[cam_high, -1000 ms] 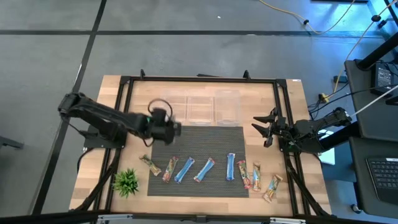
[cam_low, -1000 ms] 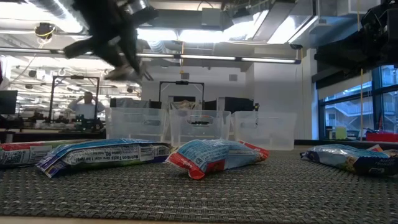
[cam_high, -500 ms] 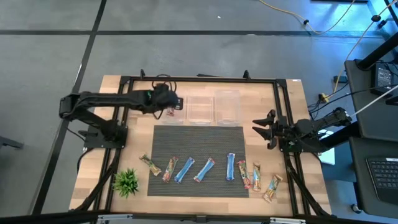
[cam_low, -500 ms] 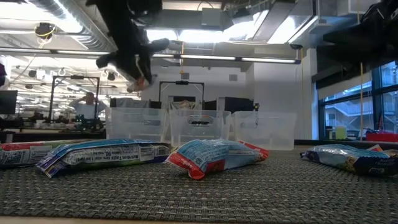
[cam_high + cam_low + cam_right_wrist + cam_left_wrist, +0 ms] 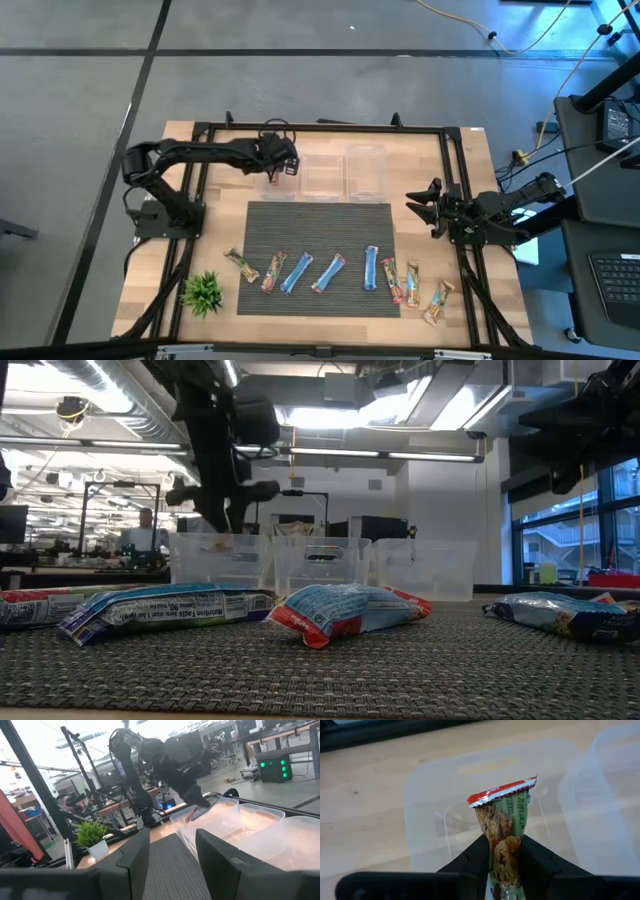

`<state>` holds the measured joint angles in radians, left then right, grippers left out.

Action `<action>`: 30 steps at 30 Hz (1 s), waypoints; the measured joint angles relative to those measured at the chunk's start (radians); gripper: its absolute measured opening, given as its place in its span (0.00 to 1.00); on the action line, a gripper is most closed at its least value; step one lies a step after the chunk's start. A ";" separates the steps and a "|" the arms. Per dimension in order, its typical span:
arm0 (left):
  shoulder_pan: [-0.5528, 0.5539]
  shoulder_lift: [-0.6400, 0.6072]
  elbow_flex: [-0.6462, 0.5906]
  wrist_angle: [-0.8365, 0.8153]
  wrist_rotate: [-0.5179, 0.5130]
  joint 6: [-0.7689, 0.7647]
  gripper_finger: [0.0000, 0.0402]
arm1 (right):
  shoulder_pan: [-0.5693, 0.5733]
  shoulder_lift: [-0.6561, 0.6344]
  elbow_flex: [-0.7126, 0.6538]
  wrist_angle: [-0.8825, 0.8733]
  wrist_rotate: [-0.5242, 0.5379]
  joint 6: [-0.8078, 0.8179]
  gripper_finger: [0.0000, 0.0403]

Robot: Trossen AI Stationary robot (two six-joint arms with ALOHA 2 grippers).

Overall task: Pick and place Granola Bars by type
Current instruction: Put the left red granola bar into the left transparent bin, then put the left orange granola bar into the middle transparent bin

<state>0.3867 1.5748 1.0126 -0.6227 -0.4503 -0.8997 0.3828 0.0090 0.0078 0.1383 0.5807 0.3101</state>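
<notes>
My left gripper point(image 5: 279, 172) hangs over the leftmost clear bin point(image 5: 262, 166) at the table's far side, shut on a tan-gold granola bar point(image 5: 504, 827) with a red end. In the low view that gripper point(image 5: 222, 520) reaches down to the bin's rim. Several more bars lie flat in a row on the dark mat and past its right edge: tan point(image 5: 240, 263), red point(image 5: 273, 272), blue point(image 5: 296, 272), blue point(image 5: 328, 272), blue point(image 5: 371, 268), red-and-multicoloured, red-and-multicoloured point(image 5: 411, 283), tan point(image 5: 438, 300). My right gripper point(image 5: 424, 208) waits open at the table's right edge. My left gripper pinches the tan-gold bar between its two fingers point(image 5: 479, 857), which lie across its lower part point(image 5: 506, 862). The bar is lifted clear and sticks out past the fingertips, its red crimped end point(image 5: 501, 795) pointing down over the bin's floor.
Three clear bins stand side by side along the mat's far edge: left, middle point(image 5: 322, 175), right point(image 5: 366, 172). A small green plant point(image 5: 203, 291) stands at the near-left corner. A black frame point(image 5: 320, 128) runs round the table. People and benches show in the room beyond.
My left gripper, shut on the bar, has travelled from above the mat's far-left corner toward the table's far edge and has come down over the leftmost bin. The right gripper has turned a little in place.
</notes>
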 joint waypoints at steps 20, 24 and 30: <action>0.003 0.021 0.000 0.025 0.078 0.051 0.35 | 0.000 0.000 0.000 -0.003 0.002 -0.004 0.40; 0.003 -0.021 0.000 0.029 0.076 0.078 0.40 | 0.000 0.000 0.000 -0.003 0.002 -0.004 0.40; -0.041 -0.167 0.000 0.053 0.077 0.157 0.41 | 0.000 0.000 0.000 -0.011 0.002 -0.004 0.40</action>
<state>0.3456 1.4080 1.0126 -0.5695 -0.3733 -0.7428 0.3828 0.0090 0.0078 0.1277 0.5831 0.3060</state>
